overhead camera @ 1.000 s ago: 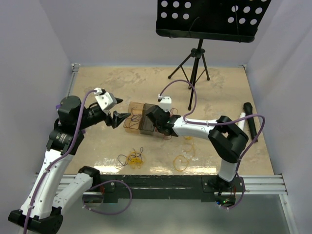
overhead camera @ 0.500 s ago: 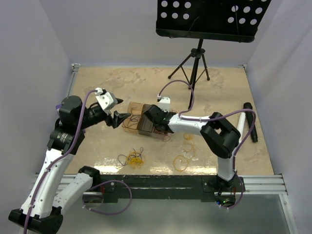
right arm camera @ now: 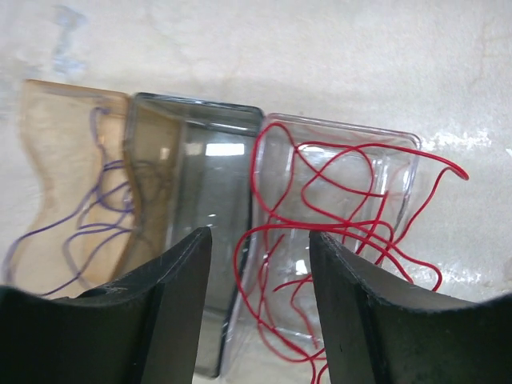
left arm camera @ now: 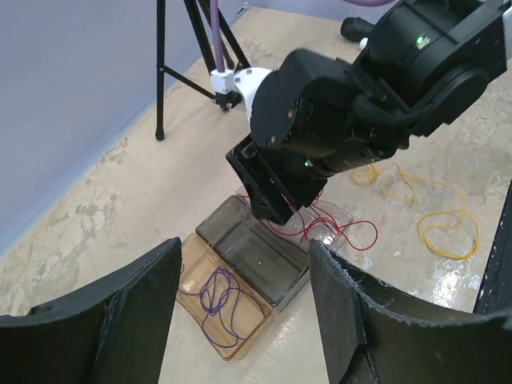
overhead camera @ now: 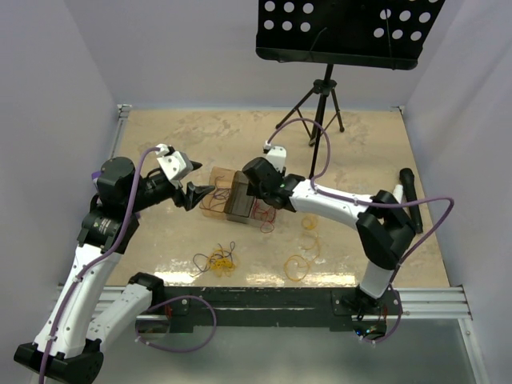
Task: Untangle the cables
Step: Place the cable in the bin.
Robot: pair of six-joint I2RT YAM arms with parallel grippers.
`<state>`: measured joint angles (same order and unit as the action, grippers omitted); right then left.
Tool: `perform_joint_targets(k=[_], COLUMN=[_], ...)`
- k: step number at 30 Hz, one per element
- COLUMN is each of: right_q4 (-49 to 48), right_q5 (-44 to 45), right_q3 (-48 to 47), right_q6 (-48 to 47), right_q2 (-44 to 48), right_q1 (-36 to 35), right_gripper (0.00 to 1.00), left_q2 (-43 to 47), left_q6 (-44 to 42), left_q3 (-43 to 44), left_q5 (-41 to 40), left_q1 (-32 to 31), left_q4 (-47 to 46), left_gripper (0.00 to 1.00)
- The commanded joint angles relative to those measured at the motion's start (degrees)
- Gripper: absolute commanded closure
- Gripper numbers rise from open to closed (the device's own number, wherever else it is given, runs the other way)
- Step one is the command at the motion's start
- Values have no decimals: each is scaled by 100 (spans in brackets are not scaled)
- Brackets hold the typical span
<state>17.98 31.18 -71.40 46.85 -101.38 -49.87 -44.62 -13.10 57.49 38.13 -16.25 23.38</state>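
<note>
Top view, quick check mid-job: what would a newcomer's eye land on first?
Probably the row of three trays mid-table: red wires spill over the clear tray and a purple wire lies in the amber tray, with the right gripper open just above. Then the yellow tangle loose near the front edge, and the black music stand at the back.

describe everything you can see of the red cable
The red cable is very thin, glossy-looking wire, tangled into many loose overlapping loops. It lies mostly inside the clear plastic tray, with a few loops spilling over the tray's edge onto the table. Nothing grips it: the right gripper hangs above it, fingers apart.
</note>
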Motion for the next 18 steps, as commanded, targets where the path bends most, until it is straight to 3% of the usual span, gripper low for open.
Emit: perform_joint_targets(k=[1, 7, 11, 18], right_q4=[276, 391, 522, -144], right_q5=[-340, -595, -253, -744], right_q3=[-305, -200, 55, 1197], right_q6=[-80, 8, 105, 272], right_q2=[452, 1110, 1419, 1525], right_q1=[-14, -14, 47, 925], right_gripper=[44, 43, 37, 25], left_q2=[32, 24, 6, 6], left_q6=[-43, -70, -78, -78], left_q3=[139, 130, 148, 130], left_q5=[28, 28, 10, 10], left_q1=[-10, -10, -10, -10], left_q4=[-123, -140, -158, -158], left_gripper=[31, 31, 31, 31])
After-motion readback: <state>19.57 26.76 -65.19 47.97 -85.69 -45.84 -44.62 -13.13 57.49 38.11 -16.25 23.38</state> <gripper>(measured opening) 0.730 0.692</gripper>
